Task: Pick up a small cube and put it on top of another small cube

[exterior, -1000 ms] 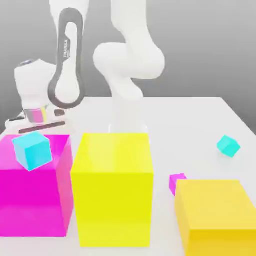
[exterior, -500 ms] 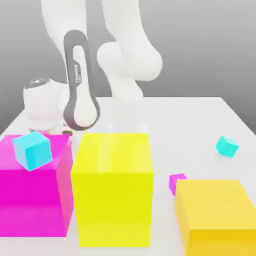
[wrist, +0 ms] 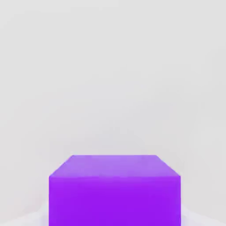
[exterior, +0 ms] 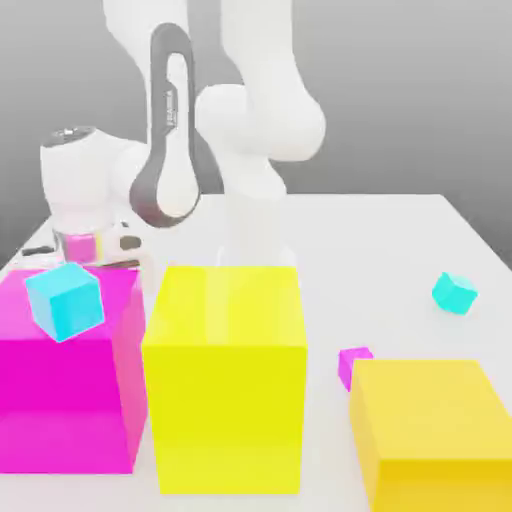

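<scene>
purple cube [wrist: 114,201] — in the gripper [wrist: 115,220]

Magenta block [exterior: 65,405], yellow block [exterior: 230,420], golden-yellow block [exterior: 425,410]

The claw [wrist: 114,217], lower half a second ago, has risen again, now closed on the purple cube [wrist: 114,194] and somewhat nearer the yellow block [exterior: 228,400] than at first. Well apart from the claw, past that block, the loose turquoise cube [exterior: 454,294] has shifted and turned slightly.
</scene>
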`<state>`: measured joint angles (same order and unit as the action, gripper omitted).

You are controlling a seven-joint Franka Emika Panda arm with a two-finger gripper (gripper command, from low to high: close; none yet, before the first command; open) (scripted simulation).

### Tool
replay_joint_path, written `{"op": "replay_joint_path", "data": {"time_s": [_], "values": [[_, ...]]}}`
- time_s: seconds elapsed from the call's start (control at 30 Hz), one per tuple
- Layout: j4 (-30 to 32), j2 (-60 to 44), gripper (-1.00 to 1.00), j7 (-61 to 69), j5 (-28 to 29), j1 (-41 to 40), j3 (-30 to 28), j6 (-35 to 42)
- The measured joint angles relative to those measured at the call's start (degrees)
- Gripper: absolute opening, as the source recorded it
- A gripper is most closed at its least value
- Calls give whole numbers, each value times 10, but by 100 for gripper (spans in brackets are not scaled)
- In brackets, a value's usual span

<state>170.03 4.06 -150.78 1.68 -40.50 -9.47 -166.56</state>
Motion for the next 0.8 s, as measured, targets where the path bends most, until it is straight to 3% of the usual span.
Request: {"op": "replay_joint_path", "data": {"time_s": [0.27, 0.33, 0.6, 0.8], "values": [[-60, -40, -100, 237, -143, 17, -23, 2], [-79, -50, -100, 295, -156, 11, -22, 12], [-166, -75, -100, 503, -93, -25, -30, 94], [-266, -40, -100, 638, 1, 12, -12, 225]]}}
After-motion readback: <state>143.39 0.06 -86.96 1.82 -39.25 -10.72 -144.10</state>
